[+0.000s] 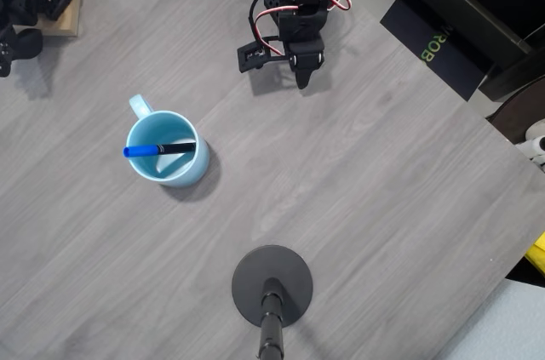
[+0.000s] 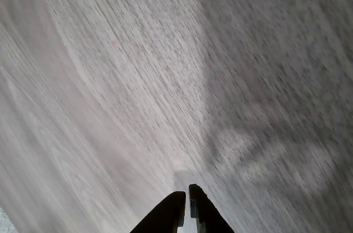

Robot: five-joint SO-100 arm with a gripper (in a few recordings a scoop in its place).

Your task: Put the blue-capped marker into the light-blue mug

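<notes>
The marker (image 1: 160, 150) lies inside the mug (image 1: 192, 171), leaning across its rim. The gripper (image 2: 187, 202), empty with jaws closed, hangs over bare bench (image 1: 366, 190) well away from the mug. The task looks finished; only parking the arm remains.

The arm (image 1: 298, 2) is all black, built of blocky servo housings with red, white and black cables looping at its 3 o'clock side, a small black box at 8 o'clock, and an end effector (image 2: 186, 211) of two tapered matte-black fingers (image 2: 165, 216).
</notes>
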